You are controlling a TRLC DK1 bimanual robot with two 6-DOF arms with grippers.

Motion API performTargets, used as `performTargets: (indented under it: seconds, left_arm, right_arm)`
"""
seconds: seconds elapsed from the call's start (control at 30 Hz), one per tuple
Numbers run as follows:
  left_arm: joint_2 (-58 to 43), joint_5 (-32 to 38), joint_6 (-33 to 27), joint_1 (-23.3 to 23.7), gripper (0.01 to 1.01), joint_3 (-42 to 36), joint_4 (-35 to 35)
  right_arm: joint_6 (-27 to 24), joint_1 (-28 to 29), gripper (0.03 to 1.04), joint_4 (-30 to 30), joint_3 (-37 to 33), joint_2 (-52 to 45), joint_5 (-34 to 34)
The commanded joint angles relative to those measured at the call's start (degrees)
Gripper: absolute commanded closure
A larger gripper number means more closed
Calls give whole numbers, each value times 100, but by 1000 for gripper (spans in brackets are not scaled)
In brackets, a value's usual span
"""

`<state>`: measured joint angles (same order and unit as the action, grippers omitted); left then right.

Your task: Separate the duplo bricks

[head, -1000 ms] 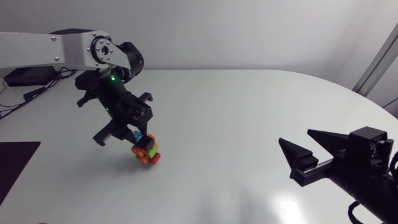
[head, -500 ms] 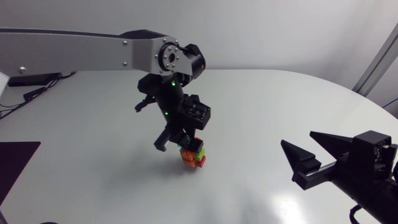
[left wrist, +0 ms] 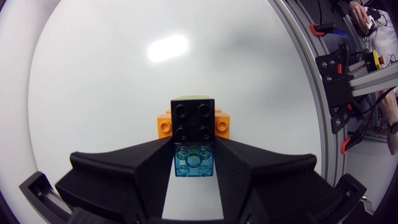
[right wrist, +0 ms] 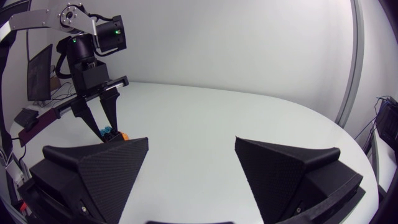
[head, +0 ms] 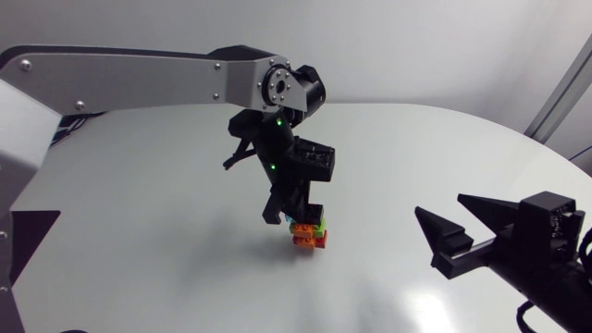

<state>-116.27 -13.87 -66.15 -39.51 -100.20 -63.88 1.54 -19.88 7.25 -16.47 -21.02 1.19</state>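
At mid-table, my left gripper [head: 296, 220] clamps the multicoloured plastic duplo stack [head: 311, 236]; my open right gripper [head: 438, 205] must grasp its base next.

The left arm [head: 139, 79] is a long silver-grey box-section link dotted with small dark screws. It ends in a round silver joint cap [head: 277, 86] ringed with screws and set in a silver-grey housing. Beyond that, the black wrist block carries two small green lights [head: 276, 120]. The left pincer [left wrist: 194, 142] and the right pincer [right wrist: 192, 139] are matte black, each with two broad wedge-shaped fingers of faintly grainy surface.
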Motion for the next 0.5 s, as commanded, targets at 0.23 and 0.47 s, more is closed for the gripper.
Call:
performTargets:
  seconds: [0.23, 0.47]
  left_arm:
    - [122, -1057, 674, 347, 761, -289, -81]
    - [377, -1892, 770, 804, 761, -157, -178]
  right_arm:
    - [303, 793, 61, -496, -550, -1467, -1042]
    - [1112, 2023, 61, -391, -1587, -3242, -2826]
